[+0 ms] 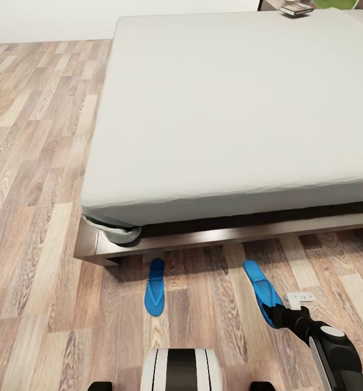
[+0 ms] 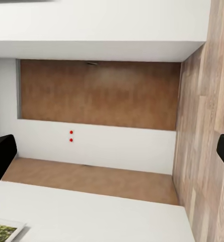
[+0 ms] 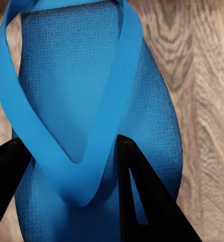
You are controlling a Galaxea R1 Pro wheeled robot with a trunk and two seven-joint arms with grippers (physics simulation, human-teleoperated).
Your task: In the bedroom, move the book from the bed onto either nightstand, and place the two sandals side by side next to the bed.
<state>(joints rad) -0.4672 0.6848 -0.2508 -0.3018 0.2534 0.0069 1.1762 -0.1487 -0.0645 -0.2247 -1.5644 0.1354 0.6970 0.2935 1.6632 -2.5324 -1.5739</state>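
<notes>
Under R fingers (image 1: 272,315): sandal (image 1: 261,289), half-hidden

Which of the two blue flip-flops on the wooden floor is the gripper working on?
The right-hand blue flip-flop sandal, angled toward the bed frame. The right gripper has its black fingers on either side of its strap. The other blue sandal lies untouched to the left.

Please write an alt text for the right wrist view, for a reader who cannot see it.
Close view of a blue sandal lying on a wooden floor, with the right gripper at it: one black finger on each side of the sandal's strap.
</notes>
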